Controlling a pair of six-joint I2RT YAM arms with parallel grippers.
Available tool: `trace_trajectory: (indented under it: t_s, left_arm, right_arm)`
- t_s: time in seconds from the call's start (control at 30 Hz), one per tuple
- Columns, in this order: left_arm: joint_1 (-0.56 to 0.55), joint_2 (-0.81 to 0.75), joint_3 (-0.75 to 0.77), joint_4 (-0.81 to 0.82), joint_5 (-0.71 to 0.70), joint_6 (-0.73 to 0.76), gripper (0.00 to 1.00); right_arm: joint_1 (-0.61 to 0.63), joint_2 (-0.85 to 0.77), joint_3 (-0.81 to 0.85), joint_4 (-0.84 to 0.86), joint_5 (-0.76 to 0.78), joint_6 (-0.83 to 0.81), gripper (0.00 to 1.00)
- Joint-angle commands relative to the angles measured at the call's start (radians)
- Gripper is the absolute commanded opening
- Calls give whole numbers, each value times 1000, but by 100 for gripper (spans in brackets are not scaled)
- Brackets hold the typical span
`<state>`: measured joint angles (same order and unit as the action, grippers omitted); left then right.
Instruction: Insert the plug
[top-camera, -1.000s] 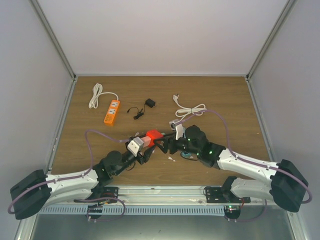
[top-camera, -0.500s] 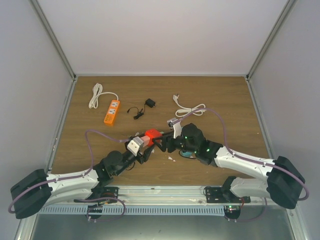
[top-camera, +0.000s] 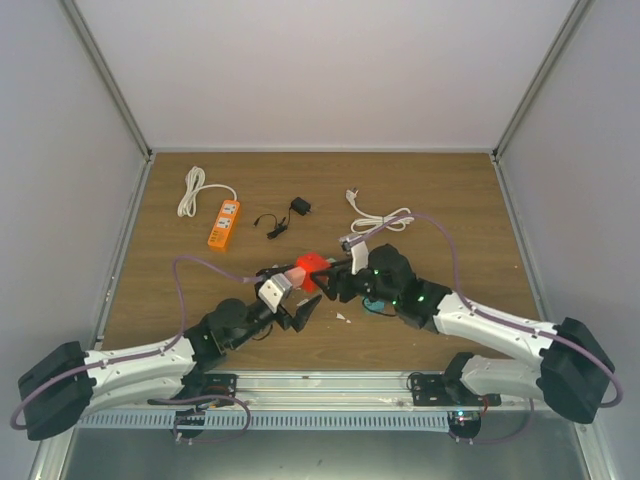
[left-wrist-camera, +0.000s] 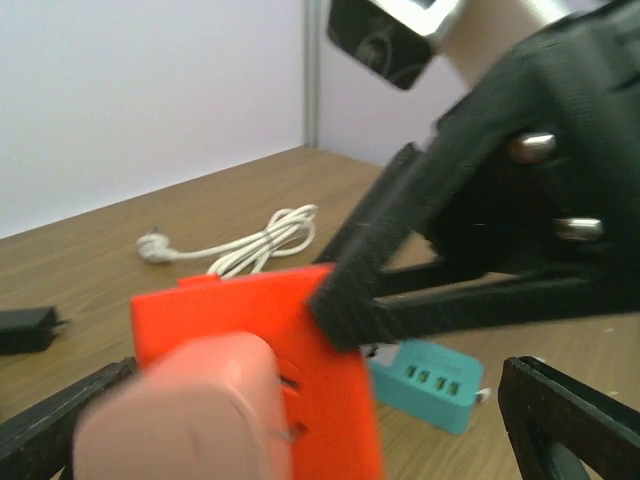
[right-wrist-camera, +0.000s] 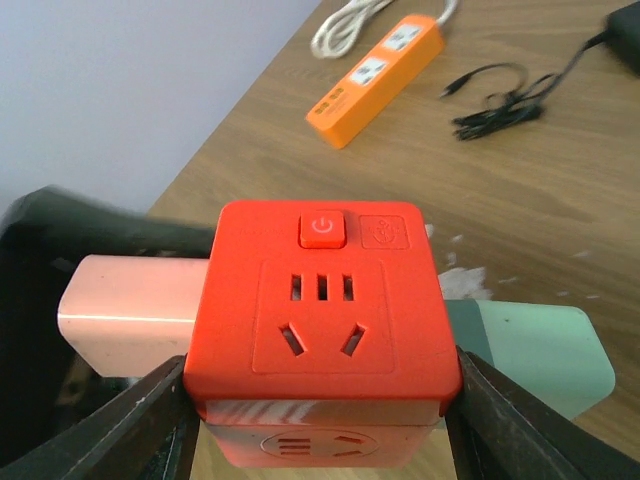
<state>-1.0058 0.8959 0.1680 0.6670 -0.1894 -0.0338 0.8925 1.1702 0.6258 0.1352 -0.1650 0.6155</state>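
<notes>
We see the right claw (right-wrist-camera: 325, 425) clamped on the red plastic cube socket (right-wrist-camera: 325, 300) above the brown wooden tabletop (right-wrist-camera: 560, 190), the pale pink blocky plug (right-wrist-camera: 135, 300) touching its side, the left claw (left-wrist-camera: 320, 430) spread wide.

Robot lab test cell, white panel walls (top-camera: 330, 70), aluminium frame posts (top-camera: 108, 80), bare wooden tabletop (top-camera: 450, 190)

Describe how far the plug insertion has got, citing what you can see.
Looks done: the pink plug sits flush against the red socket cube, apparently seated. In hand: the right gripper clamps the cube; the left gripper has its jaws wide open, clear of the plug. Left: probably setting the cube down and confirming the fit.
</notes>
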Motion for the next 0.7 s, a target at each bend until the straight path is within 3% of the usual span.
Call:
trace_trajectory:
  t_s: [0.0,0.2,0.37,0.53,0.67]
  left_arm:
    - [-15,-57,53,22,141,-15,99]
    - [-13,-61,66,-15,178,-81,99]
    - [-21,124,77,29,141,-215,99]
    - [-166,403,163,85,-184,-315,99]
    - [-324,652,372,32,-477,-363,99]
  right_arm:
    - [-111,-75,11,-2,78,-37,1]
    - [-327,-211,-87,-39,77,-6,0]
    - [-451,-348,-140,-84,94,13,1]
    - [-519,-426,-156,-117,89,11,0]
    - [-578,-426,-169,-110,44,11,1]
